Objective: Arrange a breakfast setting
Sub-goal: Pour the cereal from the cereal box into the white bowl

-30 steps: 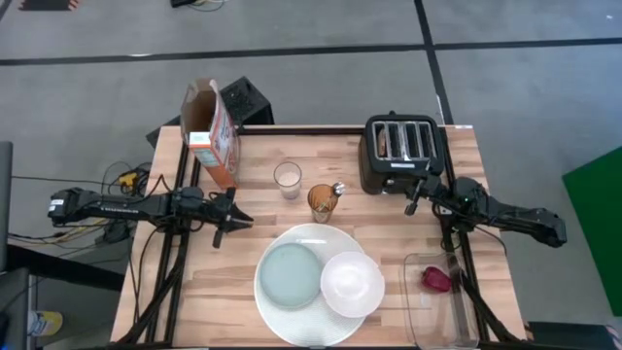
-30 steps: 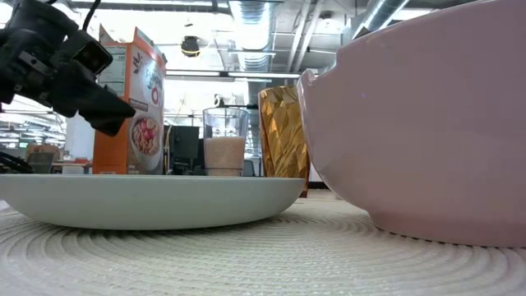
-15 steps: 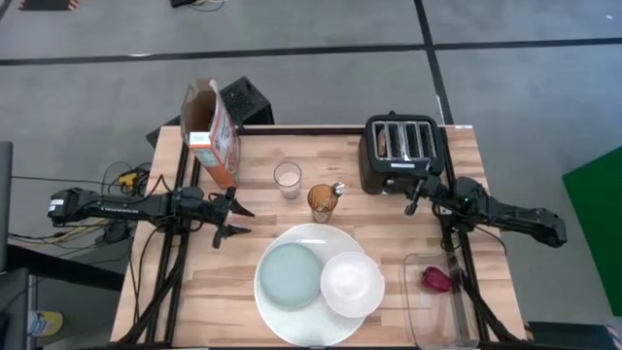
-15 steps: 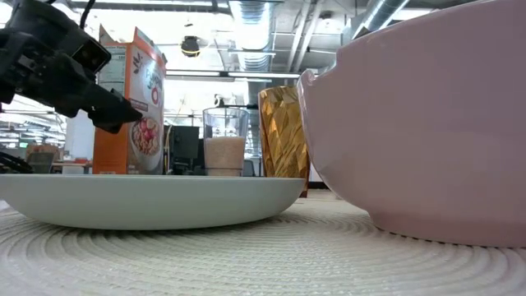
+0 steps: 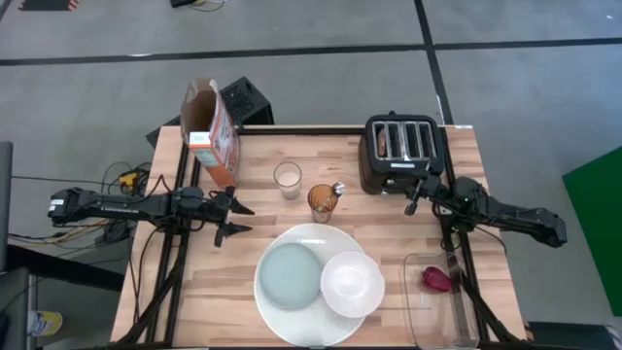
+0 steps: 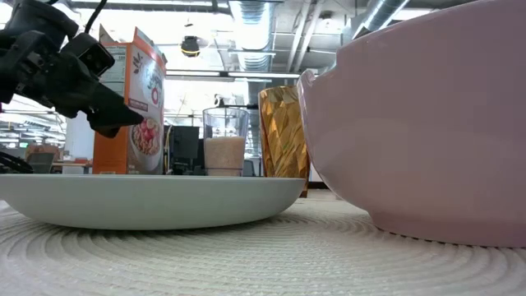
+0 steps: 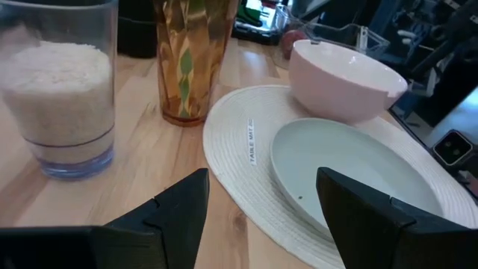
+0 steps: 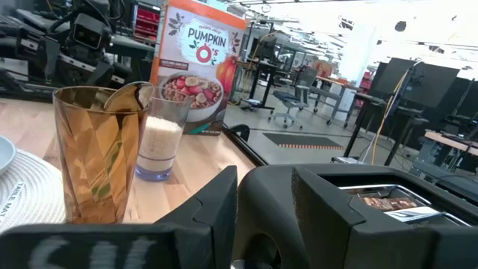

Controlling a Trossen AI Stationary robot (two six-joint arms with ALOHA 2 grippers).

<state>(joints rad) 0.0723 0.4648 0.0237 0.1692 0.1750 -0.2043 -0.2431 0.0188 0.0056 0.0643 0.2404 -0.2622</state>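
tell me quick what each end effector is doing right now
Left end effector: open, holding nothing, beside the cereal box.
Right end effector: partly open, holding nothing, at the toaster.

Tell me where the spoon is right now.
In the high view the metal spoon stands in the amber tumbler, mid-table between the clear glass and the toaster, just beyond the white mat.

Left arm (image 5: 126, 206): dark, slim, jointed links; small white lettering along the forearm link; black cable running alongside
Left gripper (image 5: 236, 218): two matte black fingers (image 7: 183, 213), broad at the base, tapering to angular wedge tips; smooth moulded faces
Right arm (image 5: 510, 218): same dark build; boxy wrist block; a small green speck on the housing
Right gripper (image 5: 415, 192): two thick black fingers (image 8: 213, 205) with rounded, chamfered edges; blurred white lettering on the base of the left finger
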